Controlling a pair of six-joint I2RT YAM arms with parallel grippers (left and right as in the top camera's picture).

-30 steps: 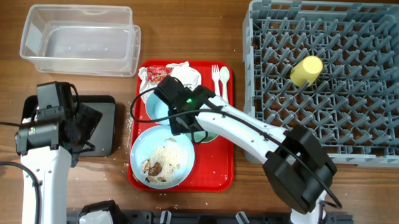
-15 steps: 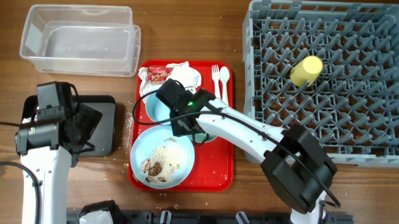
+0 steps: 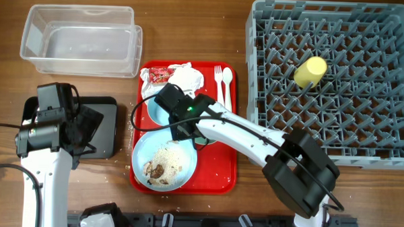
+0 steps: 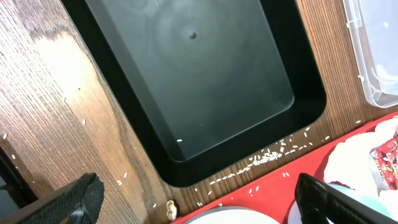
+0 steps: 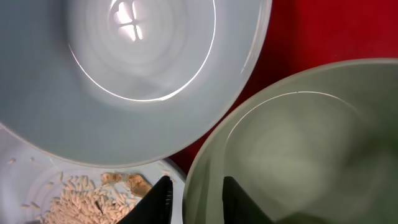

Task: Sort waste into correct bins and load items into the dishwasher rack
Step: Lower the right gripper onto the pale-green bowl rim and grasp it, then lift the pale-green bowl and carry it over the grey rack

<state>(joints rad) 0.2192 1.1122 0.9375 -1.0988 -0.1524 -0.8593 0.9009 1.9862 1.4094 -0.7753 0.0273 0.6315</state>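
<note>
wooden table strewn with rice crumbs

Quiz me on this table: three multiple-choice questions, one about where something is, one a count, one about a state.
1. Where is the yellow cup?
A. in the tub
B. on the plate
C. in the rack

2. How many white utensils lie on the red tray?
A. two
B. one
C. four

3. The left pincer is:
A. shut on a napkin
B. open
C. shut on a bowl

Answers:
1. C: the cup lies among the rack's pegs.
2. A: just one pair lies there, side by side.
3. B: its fingers stand wide apart, gripping nothing.
</note>
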